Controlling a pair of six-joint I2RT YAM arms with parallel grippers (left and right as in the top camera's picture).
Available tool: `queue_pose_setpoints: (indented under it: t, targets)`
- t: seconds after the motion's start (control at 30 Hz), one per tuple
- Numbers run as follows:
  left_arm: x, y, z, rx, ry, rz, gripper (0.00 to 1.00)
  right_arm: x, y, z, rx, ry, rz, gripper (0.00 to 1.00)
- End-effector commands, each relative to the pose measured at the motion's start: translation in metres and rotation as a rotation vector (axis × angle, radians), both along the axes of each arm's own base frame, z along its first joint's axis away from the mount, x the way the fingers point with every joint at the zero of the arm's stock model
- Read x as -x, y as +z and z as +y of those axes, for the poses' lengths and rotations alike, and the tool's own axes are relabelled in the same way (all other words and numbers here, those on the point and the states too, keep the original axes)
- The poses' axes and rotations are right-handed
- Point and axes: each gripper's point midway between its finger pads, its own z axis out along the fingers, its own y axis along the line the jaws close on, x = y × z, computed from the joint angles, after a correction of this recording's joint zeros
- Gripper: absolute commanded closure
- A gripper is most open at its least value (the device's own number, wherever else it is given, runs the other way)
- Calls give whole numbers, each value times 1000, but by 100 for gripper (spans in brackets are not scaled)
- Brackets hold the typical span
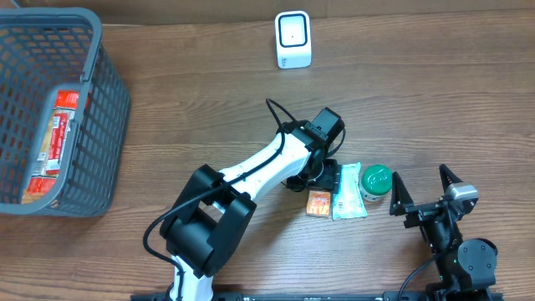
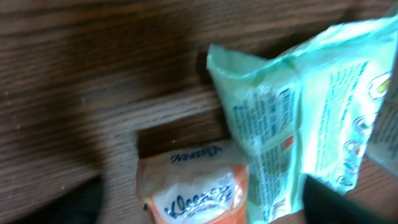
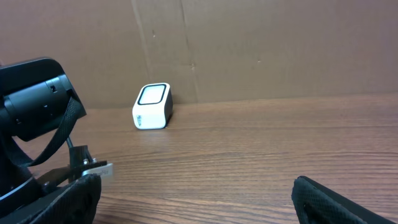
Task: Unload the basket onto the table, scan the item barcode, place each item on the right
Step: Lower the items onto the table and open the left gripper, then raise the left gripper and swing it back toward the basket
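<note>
An orange Kleenex tissue pack [image 2: 193, 186] [image 1: 318, 203] lies flat on the wooden table, with a mint-green wipes packet [image 2: 298, 118] [image 1: 349, 191] right beside it. My left gripper [image 2: 199, 214] [image 1: 324, 177] hovers low over them, open, its dark fingertips [image 2: 78, 205] wide on either side of the tissue pack and clear of it. The white barcode scanner [image 1: 293, 39] [image 3: 152, 106] stands at the far edge of the table. My right gripper [image 1: 425, 194] [image 3: 199, 205] rests open near the front right, nothing between its fingers.
A green-lidded round tub [image 1: 376, 182] sits just right of the wipes packet. A grey mesh basket [image 1: 92, 142] holding red packets stands at the far left. The left arm [image 3: 37, 112] fills the left of the right wrist view.
</note>
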Motion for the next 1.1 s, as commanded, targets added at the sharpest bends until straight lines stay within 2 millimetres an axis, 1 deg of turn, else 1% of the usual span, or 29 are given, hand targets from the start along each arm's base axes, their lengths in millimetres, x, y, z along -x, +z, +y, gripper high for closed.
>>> queue_pose_setpoints:
  t: [0.0,0.2,0.27,0.37,0.5,0.57,0.8,0.97,1.07]
  targets:
    - [-2,-4,2,-10,-11,-7,0,0,-2,-1,-2,-4,-2,0]
    - [-1,-2,1,-5,-12,0,0,0,-2,-1,-2,-4,-2,0]
    - [-2,4,0,-5,-13,0,0,0,-2,-1,-2,-4,-2,0]
    - [-9,18,-1,-14,-14,-20,0,0,-2,-1,-2,-4,-2,0]
    - [-29,50,5,-75,-2,-109,0,0,-2,-1,-2,-4,-2,0]
    - [-40,69,9,-106,-5,-163,0,0,-2,-1,-2,-4,-2,0]
    - [-63,130,15,-149,12,-278,0,0,-2,-1,-2,-4,-2,0]
    - [-78,173,20,-123,8,-347,0,0,-2,-1,-2,-4,-2,0]
    - [-97,206,38,-123,64,-418,0,0,-2,-1,-2,-5,-2,0]
